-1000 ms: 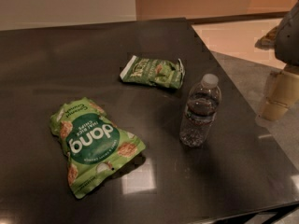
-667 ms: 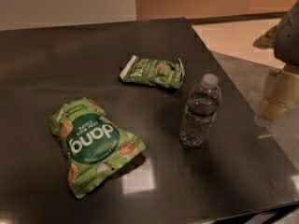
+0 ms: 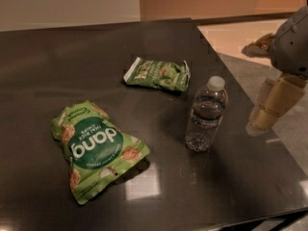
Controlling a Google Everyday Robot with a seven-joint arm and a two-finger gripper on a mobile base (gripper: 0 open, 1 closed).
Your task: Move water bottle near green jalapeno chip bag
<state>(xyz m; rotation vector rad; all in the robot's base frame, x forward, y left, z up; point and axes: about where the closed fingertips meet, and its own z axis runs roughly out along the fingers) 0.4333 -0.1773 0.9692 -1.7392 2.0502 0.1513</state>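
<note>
The water bottle [image 3: 206, 115] stands upright on the dark table [image 3: 57, 57], right of centre. It is clear plastic with a white cap and a thin label band. The green jalapeno chip bag [image 3: 158, 74] lies flat a short way behind and left of the bottle, dark green with a white end strip. My gripper [image 3: 275, 105] hangs at the right edge of the view, beside the table's right edge, to the right of the bottle and apart from it. It holds nothing that I can see.
A larger bright green bag with a round "dang" logo [image 3: 94, 147] lies at the front left of the table. The table's right edge [image 3: 250, 105] runs diagonally just right of the bottle, with pale floor [image 3: 240, 35] beyond.
</note>
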